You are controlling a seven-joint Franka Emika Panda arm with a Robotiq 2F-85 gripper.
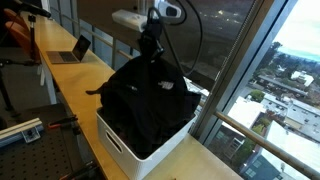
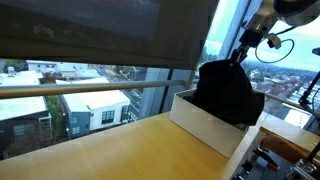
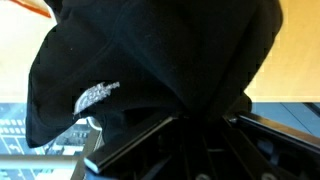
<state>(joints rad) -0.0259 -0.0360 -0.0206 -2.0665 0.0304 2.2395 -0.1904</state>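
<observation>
A black garment (image 1: 150, 95) with small white print sits bunched in a white bin (image 1: 150, 152) on a wooden counter. Its top is drawn up into a peak under my gripper (image 1: 151, 47), which is shut on the fabric. In an exterior view the garment (image 2: 228, 92) rises above the bin (image 2: 205, 128), with the gripper (image 2: 243, 52) at its top. The wrist view is almost filled by the black garment (image 3: 160, 50) with a white logo (image 3: 97, 96). Its folds converge into my gripper (image 3: 198, 135), whose dark fingers are hard to make out.
An open laptop (image 1: 70, 50) stands further along the counter (image 1: 70, 85). Floor-to-ceiling windows with a railing (image 2: 90, 90) run right behind the bin. A metal breadboard table (image 1: 20, 132) sits below the counter's near side.
</observation>
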